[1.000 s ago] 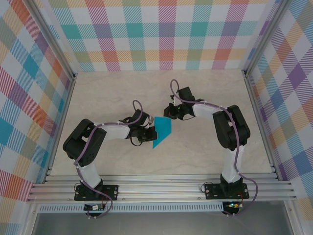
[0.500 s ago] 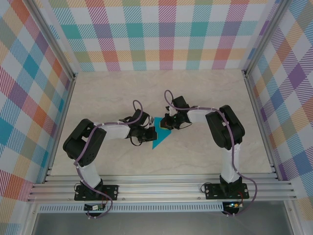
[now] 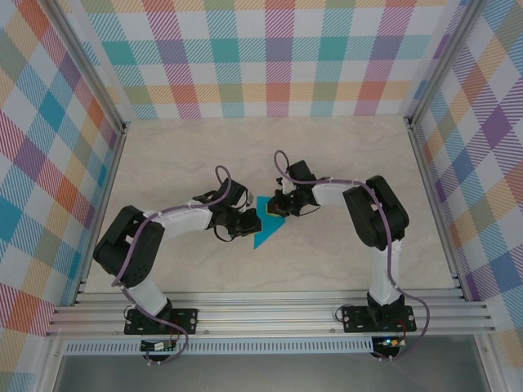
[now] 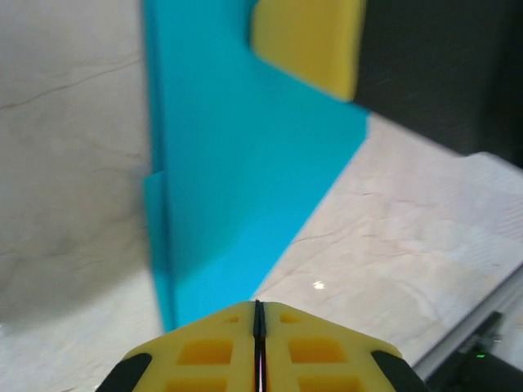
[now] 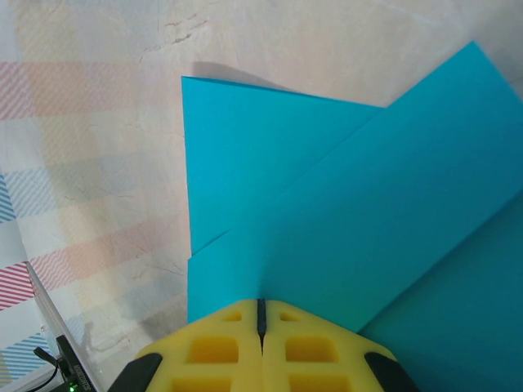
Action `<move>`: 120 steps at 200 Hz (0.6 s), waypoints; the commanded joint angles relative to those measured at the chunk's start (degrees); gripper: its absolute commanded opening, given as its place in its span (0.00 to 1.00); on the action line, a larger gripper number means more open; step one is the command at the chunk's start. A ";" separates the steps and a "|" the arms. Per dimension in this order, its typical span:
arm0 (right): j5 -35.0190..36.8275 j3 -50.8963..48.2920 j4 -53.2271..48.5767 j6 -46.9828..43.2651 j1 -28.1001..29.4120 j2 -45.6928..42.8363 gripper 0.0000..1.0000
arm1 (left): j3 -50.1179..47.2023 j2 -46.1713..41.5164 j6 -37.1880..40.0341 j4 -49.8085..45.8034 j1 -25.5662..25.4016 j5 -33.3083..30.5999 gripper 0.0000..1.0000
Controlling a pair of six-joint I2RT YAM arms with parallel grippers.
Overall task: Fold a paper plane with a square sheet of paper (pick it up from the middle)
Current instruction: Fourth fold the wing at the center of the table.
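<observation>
Both at folded teal paper (image 5: pixel 327 212): left gripper (image 4: pixel 257 305) opening, right gripper (image 5: pixel 261 304) closed.

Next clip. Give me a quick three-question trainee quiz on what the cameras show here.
1. True or false: the paper lies as one flat, unfolded square.
2. The right gripper is: A) wide open, B) shut, C) clamped on a pen.
3. Fill in: the left gripper has ___ finger pads.
Key: 1 false, a folded layer overlaps the rest. 2 B. 3 yellow.
</observation>
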 commanded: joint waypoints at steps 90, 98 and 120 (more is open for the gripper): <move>4.99 -1.69 -3.85 -0.62 -0.10 2.39 0.00 | -4.06 5.90 -5.24 4.68 -0.22 6.18 0.12; 5.18 -1.69 -3.98 -0.71 -0.05 2.46 0.00 | -4.54 5.94 -4.23 3.80 -0.20 6.78 0.12; 5.67 -1.60 -4.52 -0.90 -0.10 2.63 0.00 | -6.37 4.89 -2.19 1.21 -0.19 7.14 0.10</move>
